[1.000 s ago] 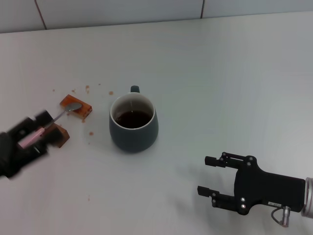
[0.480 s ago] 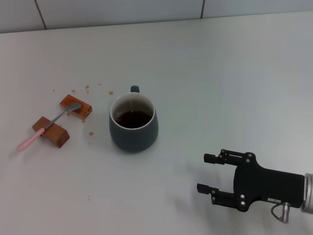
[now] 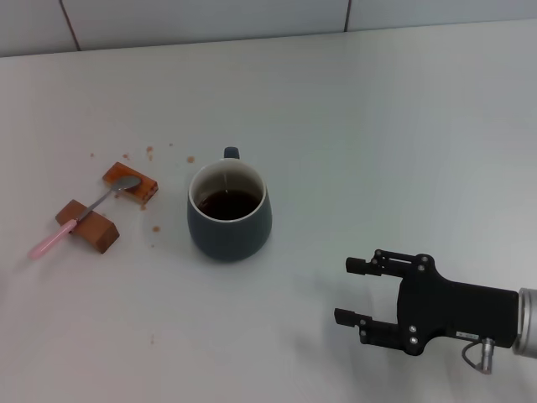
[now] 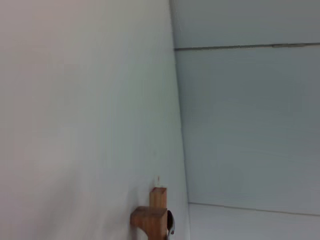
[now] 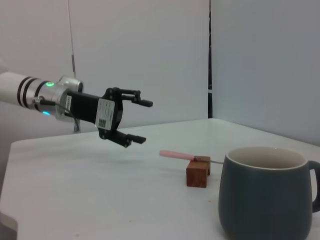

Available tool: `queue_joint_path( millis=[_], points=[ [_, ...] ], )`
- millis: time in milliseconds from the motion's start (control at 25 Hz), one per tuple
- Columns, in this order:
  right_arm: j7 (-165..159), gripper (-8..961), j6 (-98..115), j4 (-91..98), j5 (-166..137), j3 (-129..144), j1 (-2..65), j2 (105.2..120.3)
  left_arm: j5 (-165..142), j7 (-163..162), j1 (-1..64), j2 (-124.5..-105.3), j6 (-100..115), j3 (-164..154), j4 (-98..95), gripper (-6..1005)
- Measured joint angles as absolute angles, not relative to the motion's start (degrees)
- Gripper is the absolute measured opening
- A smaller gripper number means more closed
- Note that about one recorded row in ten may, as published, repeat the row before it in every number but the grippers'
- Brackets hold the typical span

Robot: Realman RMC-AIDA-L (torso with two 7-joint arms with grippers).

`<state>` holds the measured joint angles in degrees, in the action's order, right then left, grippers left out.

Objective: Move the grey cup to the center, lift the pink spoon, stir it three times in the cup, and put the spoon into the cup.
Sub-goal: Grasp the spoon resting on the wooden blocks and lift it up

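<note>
Hovering low over the white table [image 3: 403,126], the right gripper [image 3: 357,290] is seen in the head view at the near right, with its two black fingers spread apart and nothing held between them. Ahead of this gripper and to its left, well apart from it, the grey cup [image 3: 228,211] is located upright near the middle of the table; dark liquid is visible inside its white interior, and its small handle is turned to the far side, away from the gripper. Further to the left of the gripper, beyond the cup, the pink spoon [image 3: 77,220] is found lying across two brown blocks: its pale pink handle is supported on the nearer block [image 3: 88,226], while its metal bowl is rested on the farther block [image 3: 131,184]. Small brown crumbs [image 3: 151,153] are scattered on the table around the blocks. The left gripper [image 5: 131,120] is not shown in the head view; in the right wrist view it is seen raised above the table, beyond the spoon and clear of it, with its fingers parted and empty. In the same view the cup [image 5: 268,192] is shown close to the camera, with the spoon [image 5: 182,156] on a block [image 5: 198,172] just behind it. In the left wrist view only the table surface, the wall, the two blocks [image 4: 152,216] and the spoon's metal bowl are shown.
</note>
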<state>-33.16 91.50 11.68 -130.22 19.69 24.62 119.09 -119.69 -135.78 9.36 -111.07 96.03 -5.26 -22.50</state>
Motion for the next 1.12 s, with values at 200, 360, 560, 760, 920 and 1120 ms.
queue_joint_path(
  millis=[200, 360, 560, 760, 920, 1120],
  points=[
    [-33.4, 681, 91.5, 11.7, -130.2, 19.7, 25.1, 119.09, -120.1, -135.8, 9.8, -111.68, 93.7, -5.5, -19.4, 765],
    [-34.3, 681, 91.5, 11.7, -130.2, 19.7, 25.6, 119.09, -120.7, -135.8, 10.3, -111.93, 91.9, -5.6, -18.6, 764],
    [-34.5, 681, 91.3, 11.8, -130.1, 19.7, 25.7, 119.09, -120.8, -135.5, 10.9, -111.99, 90.0, -6.1, -17.5, 764],
    [-34.6, 681, 91.1, 11.8, -130.0, 19.7, 25.9, 119.09, -120.9, -135.5, 12.0, -112.55, 88.4, -7.3, -17.0, 763],
    [-34.7, 681, 91.1, 11.9, -129.9, 19.6, 26.0, 119.09, -120.9, -135.4, 12.6, -112.93, 88.0, -7.4, -16.7, 762],
    [-36.0, 680, 91.1, 12.4, -129.9, 19.6, 26.1, 119.09, -120.8, -134.8, 13.4, -113.56, 86.4, -7.4, -15.8, 761]
  ],
)
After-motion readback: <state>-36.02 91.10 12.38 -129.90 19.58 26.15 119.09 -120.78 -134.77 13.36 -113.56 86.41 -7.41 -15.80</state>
